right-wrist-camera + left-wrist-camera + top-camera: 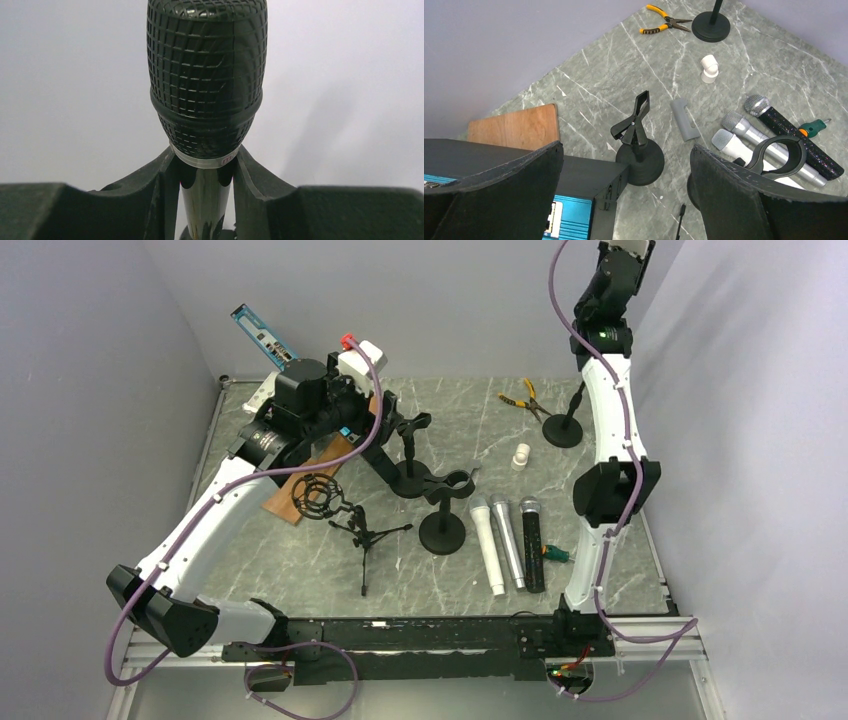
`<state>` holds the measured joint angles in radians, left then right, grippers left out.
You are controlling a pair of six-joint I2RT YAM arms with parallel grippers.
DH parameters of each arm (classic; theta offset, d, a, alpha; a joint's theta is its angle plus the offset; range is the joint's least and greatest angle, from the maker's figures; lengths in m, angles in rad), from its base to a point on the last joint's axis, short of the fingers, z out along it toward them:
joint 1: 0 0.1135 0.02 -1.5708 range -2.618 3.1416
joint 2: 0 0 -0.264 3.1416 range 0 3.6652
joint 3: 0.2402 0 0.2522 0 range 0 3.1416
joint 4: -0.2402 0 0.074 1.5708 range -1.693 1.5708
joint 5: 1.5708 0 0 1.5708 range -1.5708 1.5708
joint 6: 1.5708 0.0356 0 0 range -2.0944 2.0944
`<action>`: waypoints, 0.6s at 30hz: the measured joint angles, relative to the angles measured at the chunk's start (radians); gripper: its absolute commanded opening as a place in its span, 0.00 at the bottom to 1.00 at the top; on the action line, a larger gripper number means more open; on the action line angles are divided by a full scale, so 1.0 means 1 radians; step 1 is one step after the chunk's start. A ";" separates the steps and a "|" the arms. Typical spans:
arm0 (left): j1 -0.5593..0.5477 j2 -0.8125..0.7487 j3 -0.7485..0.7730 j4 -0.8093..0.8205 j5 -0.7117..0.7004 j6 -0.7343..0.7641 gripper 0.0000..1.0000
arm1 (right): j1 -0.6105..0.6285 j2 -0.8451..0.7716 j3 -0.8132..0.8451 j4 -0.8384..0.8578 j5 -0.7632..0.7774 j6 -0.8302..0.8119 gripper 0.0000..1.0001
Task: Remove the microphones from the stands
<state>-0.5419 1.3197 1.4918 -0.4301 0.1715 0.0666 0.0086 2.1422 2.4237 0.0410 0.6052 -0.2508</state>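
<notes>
A microphone (206, 75) with a black mesh head and a shiny handle fills the right wrist view. My right gripper (205, 150) is shut on its handle, just under the silver collar. A dark part shows below the handle at the frame's bottom edge; I cannot tell what it is. In the top view the right arm (603, 360) rises to the upper edge, above a thin-poled stand (563, 428), and its fingers are cut off. My left gripper (626, 150) stands open, holding nothing, above the back left of the table.
Two empty stands, one with a clamp clip (408, 478) and one with a ring clip (442, 528), sit mid-table. A white (488, 545), a silver (508, 540) and a black microphone (532, 545) lie beside them. Pliers (522, 398), a white fitting (520, 456), a tripod mount (325, 495) and a board (300, 500) lie around.
</notes>
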 measured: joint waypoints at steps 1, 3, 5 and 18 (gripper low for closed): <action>0.000 0.000 0.000 0.000 0.000 0.000 0.99 | 0.013 -0.021 -0.006 0.005 0.000 0.000 0.00; -0.001 0.000 0.000 0.000 0.000 0.000 0.99 | 0.053 -0.094 -0.074 0.019 0.005 0.001 0.00; -0.001 0.000 0.000 0.000 0.000 0.000 0.99 | 0.110 -0.202 -0.240 0.040 0.018 0.003 0.00; -0.031 0.000 0.000 0.000 -0.003 0.001 0.99 | 0.389 -0.808 -0.924 -0.137 -0.001 0.304 0.00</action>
<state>-0.5724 1.3193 1.4918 -0.4301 0.1684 0.0673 0.3973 1.3342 1.4998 -0.0956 0.6041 0.0532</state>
